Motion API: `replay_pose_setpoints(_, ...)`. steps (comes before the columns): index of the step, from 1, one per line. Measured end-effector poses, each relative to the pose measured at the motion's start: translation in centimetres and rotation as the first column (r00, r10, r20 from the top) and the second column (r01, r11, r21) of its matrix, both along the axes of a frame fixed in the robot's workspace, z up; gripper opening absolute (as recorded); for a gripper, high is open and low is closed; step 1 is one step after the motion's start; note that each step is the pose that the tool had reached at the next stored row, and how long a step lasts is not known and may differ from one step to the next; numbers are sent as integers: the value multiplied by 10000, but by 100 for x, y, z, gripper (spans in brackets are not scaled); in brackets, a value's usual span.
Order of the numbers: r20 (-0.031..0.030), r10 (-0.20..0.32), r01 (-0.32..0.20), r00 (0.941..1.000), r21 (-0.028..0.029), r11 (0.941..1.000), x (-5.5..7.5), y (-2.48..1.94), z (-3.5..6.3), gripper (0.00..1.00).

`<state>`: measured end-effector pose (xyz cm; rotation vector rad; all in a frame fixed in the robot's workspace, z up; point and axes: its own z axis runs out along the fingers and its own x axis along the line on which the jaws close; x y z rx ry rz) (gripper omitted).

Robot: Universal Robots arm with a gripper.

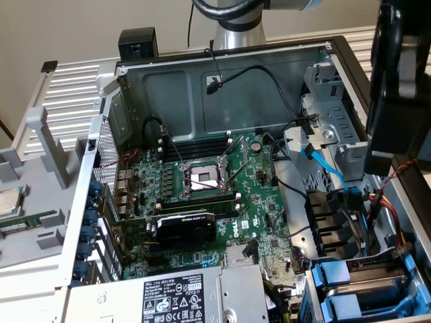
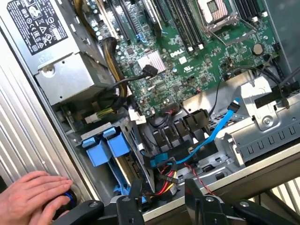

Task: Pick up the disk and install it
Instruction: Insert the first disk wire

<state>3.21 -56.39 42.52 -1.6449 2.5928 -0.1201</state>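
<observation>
In the drive bay at the case's corner sit two blue plastic carrier frames (image 1: 350, 286) (image 2: 107, 146). A dark metal drive body (image 1: 378, 264) lies between them, its edge (image 2: 130, 165) showing in the wrist view. No white label shows, so I cannot tell whether this is the disk. My gripper (image 2: 164, 199) hangs above the case wall beside that bay. Its two black fingers (image 2: 136, 194) stand apart with nothing between them. In the exterior view the gripper (image 1: 380, 158) is a dark block over the case at the exterior view's right.
The open case holds a green motherboard (image 1: 222, 182) with a bare processor socket (image 1: 202, 178) and a grey power-supply box (image 1: 182, 296). Blue and black cables (image 2: 220, 126) cross near the silver drive cage (image 1: 330, 128). A person's hand (image 2: 30, 197) rests at the case's outer edge.
</observation>
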Motion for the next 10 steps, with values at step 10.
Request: replay_pose_setpoints(10,-2,141,-141,9999,-13,9999,-1,-313,-1,49)
